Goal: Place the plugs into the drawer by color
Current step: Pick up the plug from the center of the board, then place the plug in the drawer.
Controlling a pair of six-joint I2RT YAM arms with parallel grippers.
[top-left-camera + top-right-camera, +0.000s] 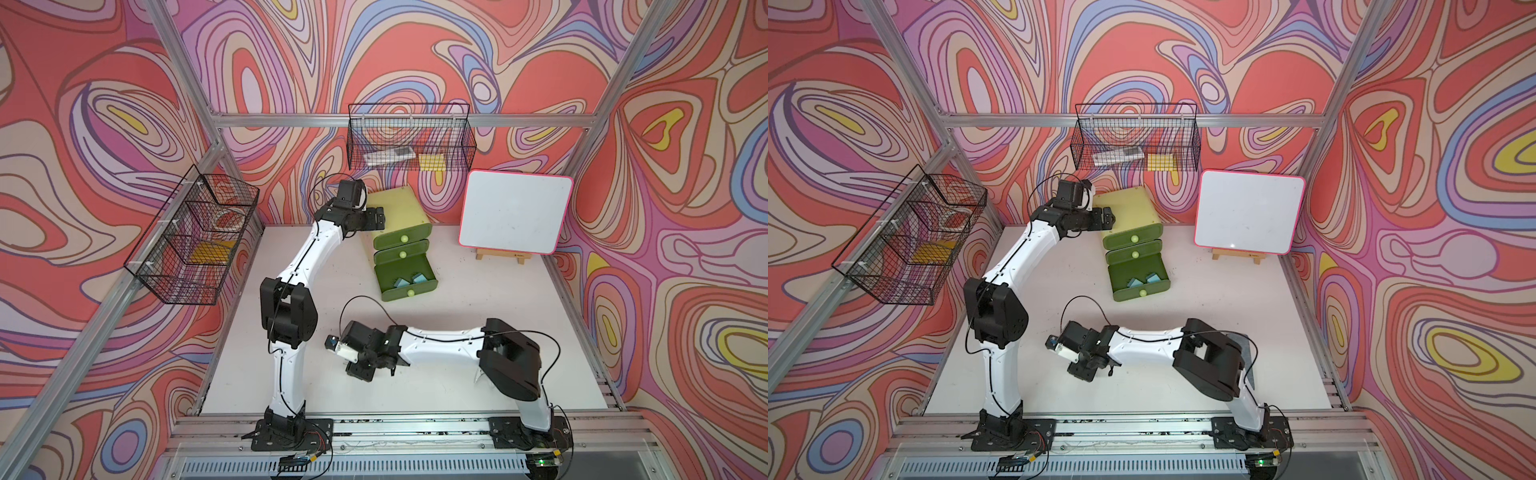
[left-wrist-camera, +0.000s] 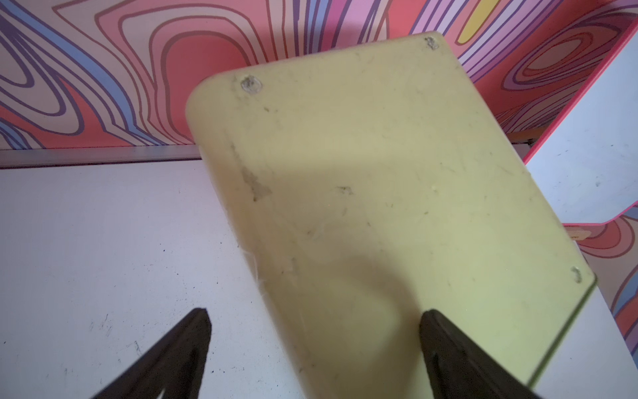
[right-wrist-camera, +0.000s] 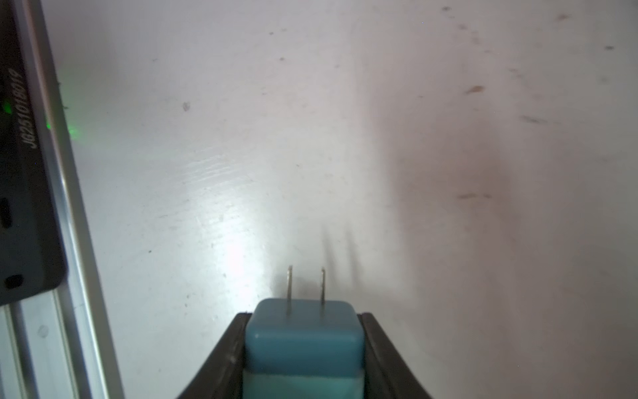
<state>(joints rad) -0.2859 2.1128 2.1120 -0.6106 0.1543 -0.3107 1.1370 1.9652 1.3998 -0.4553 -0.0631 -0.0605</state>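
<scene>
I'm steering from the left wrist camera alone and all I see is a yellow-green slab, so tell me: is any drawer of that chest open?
Observer: Yes. In both top views the bottom drawer of the chest is pulled out; the top drawer and middle drawer look shut.
Operator: Anything in the open one?
Observer: Two teal plugs, side by side.
Operator: What's the right arm doing?
Observer: The right gripper is shut on a third teal plug, prongs pointing away from it, over the table and apart from the chest.
</scene>
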